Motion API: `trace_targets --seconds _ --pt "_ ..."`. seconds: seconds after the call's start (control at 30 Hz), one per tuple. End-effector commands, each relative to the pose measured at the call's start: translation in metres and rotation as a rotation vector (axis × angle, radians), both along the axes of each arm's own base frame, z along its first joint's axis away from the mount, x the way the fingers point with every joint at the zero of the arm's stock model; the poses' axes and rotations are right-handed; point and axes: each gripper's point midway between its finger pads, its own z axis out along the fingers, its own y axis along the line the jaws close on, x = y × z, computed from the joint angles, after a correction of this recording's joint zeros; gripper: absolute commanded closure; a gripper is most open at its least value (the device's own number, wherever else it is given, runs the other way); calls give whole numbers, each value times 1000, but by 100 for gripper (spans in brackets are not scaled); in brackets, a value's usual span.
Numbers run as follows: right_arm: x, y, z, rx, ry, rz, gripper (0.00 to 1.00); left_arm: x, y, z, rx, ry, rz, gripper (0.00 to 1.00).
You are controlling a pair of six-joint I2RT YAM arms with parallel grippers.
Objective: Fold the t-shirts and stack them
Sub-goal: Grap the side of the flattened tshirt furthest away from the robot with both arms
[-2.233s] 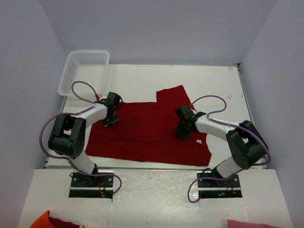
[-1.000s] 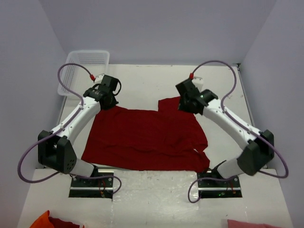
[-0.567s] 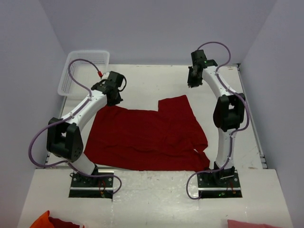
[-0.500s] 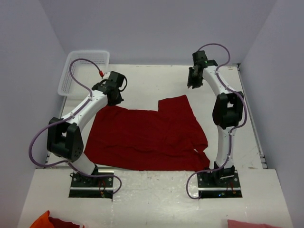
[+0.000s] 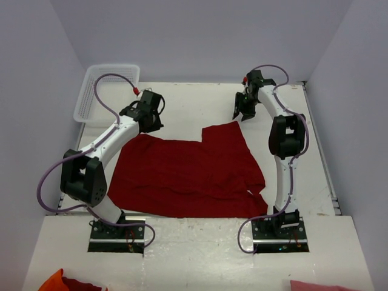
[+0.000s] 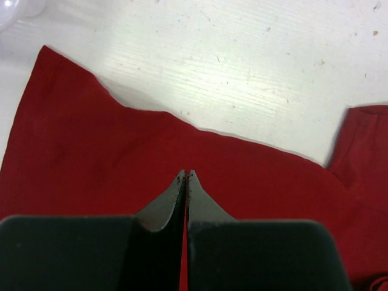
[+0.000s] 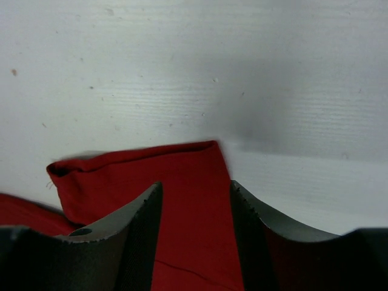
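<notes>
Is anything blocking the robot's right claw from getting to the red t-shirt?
No, nothing visible is in the way. The right gripper has its jaws open right over a sleeve of the red t-shirt, with only bare white table beyond it. The white basket sits far off at the left corner.

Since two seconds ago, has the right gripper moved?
Yes. The right gripper moved from the table's middle toward its far edge, and now hovers by the shirt's far sleeve.

My left arm (image 5: 112,136) reaches forward at a slant, bent at the elbow; my right arm (image 5: 282,176) stands tall and stretches far ahead. The left pincer (image 6: 185,176) has its tips pressed together, the right pincer (image 7: 194,197) hangs with jaws parted
</notes>
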Motion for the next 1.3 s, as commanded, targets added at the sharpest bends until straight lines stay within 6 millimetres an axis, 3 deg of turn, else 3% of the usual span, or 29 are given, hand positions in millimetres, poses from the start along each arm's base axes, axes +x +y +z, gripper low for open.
trace_targets --seconds 0.0,0.37,0.9,1.27 --pt "3 6 14 62 2 28 50 6 -12 27 -47 -83 -55 100" --pt "3 4 13 58 37 -31 47 2 -16 53 -86 -157 -94 100" --pt "2 6 9 31 85 -119 42 -11 -33 38 -147 -115 -194 100" --pt "-15 11 4 45 186 -116 43 -15 -35 56 -177 -151 -213 100"
